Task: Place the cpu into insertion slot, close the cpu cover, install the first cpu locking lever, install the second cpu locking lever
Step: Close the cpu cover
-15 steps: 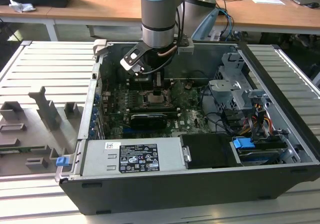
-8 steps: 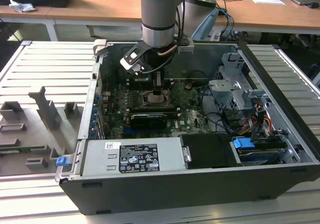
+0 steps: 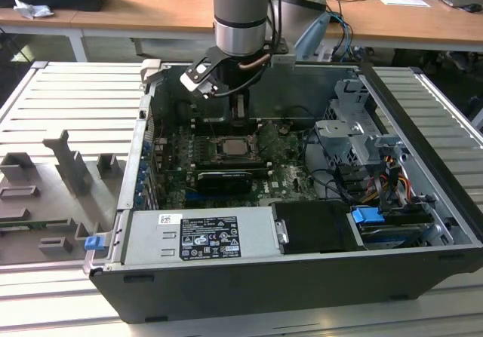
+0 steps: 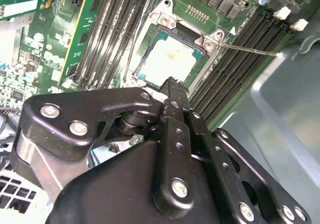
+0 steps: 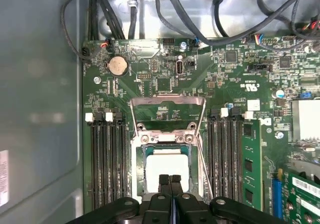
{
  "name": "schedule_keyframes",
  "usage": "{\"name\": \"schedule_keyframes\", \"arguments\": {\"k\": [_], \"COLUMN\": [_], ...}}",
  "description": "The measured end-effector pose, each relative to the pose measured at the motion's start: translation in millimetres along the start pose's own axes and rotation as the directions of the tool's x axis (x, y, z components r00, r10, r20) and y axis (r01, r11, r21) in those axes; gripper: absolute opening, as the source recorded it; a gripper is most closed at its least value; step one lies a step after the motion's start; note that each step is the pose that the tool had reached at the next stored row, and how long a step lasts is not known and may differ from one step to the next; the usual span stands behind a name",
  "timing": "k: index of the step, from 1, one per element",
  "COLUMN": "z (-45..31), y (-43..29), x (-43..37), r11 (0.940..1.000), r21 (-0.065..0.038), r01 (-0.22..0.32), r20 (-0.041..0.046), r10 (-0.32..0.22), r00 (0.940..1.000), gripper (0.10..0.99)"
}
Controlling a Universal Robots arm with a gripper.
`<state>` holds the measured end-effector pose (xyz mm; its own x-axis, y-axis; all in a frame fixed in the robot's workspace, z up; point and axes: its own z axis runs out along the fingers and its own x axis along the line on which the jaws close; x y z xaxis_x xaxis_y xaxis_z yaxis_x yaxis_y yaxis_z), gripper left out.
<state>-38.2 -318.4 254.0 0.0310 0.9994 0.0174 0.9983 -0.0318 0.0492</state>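
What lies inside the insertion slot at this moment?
The cpu lies in the insertion slot, pale face up; the cpu cover is open. The gripper hides one edge of the cpu, so its seating there cannot be seen.

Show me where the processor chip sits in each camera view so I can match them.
Exterior view: the chip lies mid-board, under the hand.
Second wrist view: pale square just past the hand's tip.
First wrist view: pale square between the memory slots.
Shared landmark: the black hand above the chip.
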Motion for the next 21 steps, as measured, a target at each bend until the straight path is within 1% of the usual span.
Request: {"name": "schedule_keyframes", "arguments": {"k": [3, 4, 6, 8, 9, 10, 13, 14, 16, 17, 18, 19, 21], "z": [-11.3, -12.2, -12.6, -18.7, -20.3, -20.2, -18.2, -17.7, -15.4, -14.4, -13.8, -13.2, -13.0], "y": [0.6, 0.8, 5.6, 7.8, 8.4, 12.2, 38.9, 44.1, 50.1, 50.7, 50.9, 50.9, 51.7], "x": [0.2, 0.2, 0.4, 0.5, 0.6, 0.8, 1.5, 1.7, 1.8, 1.8, 1.9, 1.8, 1.8], "r11": [1.0000, 1.0000, 1.0000, 1.0000, 1.0000, 1.0000, 1.0000, 1.0000, 0.9999, 0.9999, 0.9999, 0.9999, 0.9998], "r21": [0.000, 0.000, 0.000, 0.000, 0.000, 0.000, 0.000, 0.001, 0.001, 0.001, 0.001, 0.001, 0.001], "r01": [0.000, 0.000, 0.000, 0.000, 0.000, 0.000, 0.000, 0.001, 0.010, 0.014, 0.016, 0.017, 0.018], "r20": [0.0001, 0.0000, 0.0000, 0.0003, 0.0004, 0.0003, 0.0005, 0.0006, 0.0000, -0.0001, 0.0018, 0.0066, 0.0066], "r10": [0.000, 0.000, 0.000, 0.000, 0.000, 0.000, 0.000, -0.001, -0.010, -0.014, -0.016, -0.017, -0.018], "r00": [1.0000, 1.0000, 1.0000, 1.0000, 1.0000, 1.0000, 1.0000, 1.0000, 0.9999, 0.9999, 0.9999, 0.9998, 0.9998], "gripper": [0.106, 0.106, 0.106, 0.106, 0.106, 0.106, 0.106, 0.106, 0.106, 0.106, 0.106, 0.106, 0.106]}}
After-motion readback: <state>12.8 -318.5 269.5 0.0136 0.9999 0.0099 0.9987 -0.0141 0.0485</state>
